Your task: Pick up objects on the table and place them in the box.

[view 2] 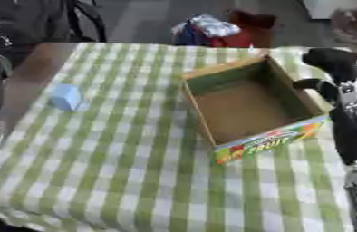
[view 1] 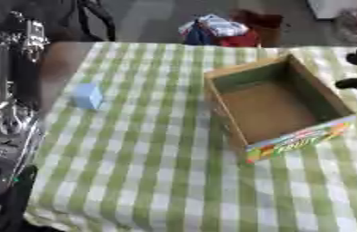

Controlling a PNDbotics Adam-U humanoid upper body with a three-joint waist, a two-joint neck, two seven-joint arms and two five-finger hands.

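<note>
An open brown cardboard box [view 2: 249,106] with a colourful printed front was seen right of centre on the green-and-white checked tablecloth [view 2: 134,163]. A small light-blue block [view 2: 65,97] lay well apart at far left. The right hand [view 2: 336,68] was held just beside the box's right wall, its fingers curled on nothing. The left hand's finger state could not be told.

This looks like an indoor robot test room set up in a homely manner. A counter [view 1: 158,149] carries a green-and-white checked cloth [view 2: 118,154], picnic style. Beyond its far edge lies a grey hard floor [view 1: 158,18] with a heap of red, blue and white items [view 1: 225,31] and a pale cabinet corner [view 1: 336,8], well beyond the right hand's fingers [view 2: 308,83].
</note>
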